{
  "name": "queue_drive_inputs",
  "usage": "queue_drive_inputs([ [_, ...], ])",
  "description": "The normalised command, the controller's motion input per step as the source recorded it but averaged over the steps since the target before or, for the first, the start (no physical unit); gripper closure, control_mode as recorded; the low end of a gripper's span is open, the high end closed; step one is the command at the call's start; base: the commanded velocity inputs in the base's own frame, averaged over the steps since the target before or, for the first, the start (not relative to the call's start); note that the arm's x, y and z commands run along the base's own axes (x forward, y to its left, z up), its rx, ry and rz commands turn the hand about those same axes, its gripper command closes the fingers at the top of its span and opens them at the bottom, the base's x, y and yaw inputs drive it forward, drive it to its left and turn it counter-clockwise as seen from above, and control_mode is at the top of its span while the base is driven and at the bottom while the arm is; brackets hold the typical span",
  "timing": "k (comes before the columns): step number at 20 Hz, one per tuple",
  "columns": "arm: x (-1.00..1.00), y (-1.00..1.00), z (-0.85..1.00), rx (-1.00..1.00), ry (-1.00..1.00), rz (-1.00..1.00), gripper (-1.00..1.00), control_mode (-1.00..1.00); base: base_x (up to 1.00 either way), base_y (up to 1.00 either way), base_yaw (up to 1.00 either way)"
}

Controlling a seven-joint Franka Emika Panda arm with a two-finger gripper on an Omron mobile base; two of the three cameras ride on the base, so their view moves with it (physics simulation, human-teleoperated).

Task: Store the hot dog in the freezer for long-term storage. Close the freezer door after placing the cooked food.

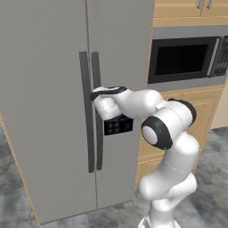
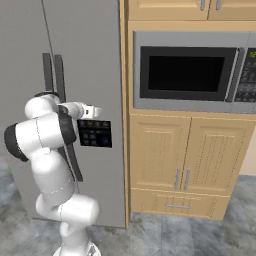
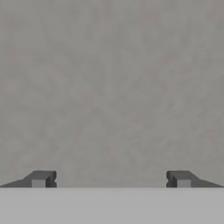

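The grey two-door fridge stands with both doors closed. The freezer door (image 1: 118,53) (image 2: 92,60) carries a small dark square panel (image 1: 118,126) (image 2: 95,133) and a long dark vertical handle (image 1: 96,71) (image 2: 59,75). My gripper (image 1: 95,95) (image 2: 97,111) (image 3: 111,179) is at handle height, close against the door's flat grey face. Its jaws stand wide open with nothing between them. The freezer's inside is hidden behind the door. The hot dog is out of view.
A black-fronted microwave (image 1: 182,60) (image 2: 187,72) sits in the wooden cabinet wall to the right of the fridge. Below it are wooden cabinet doors (image 2: 185,160) and a drawer (image 2: 177,205). The other fridge door (image 1: 40,89) is plain grey.
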Motion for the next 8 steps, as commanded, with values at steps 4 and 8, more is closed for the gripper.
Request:
queue_drive_inputs([
  [4,0.14,-0.13,0.25,-0.05,0.03,-0.19,-1.0,-1.0,0.0,0.0,0.0],
  [8,0.41,-0.14,0.36,-0.01,0.13,-0.12,-1.0,-1.0,0.0,0.0,0.0],
])
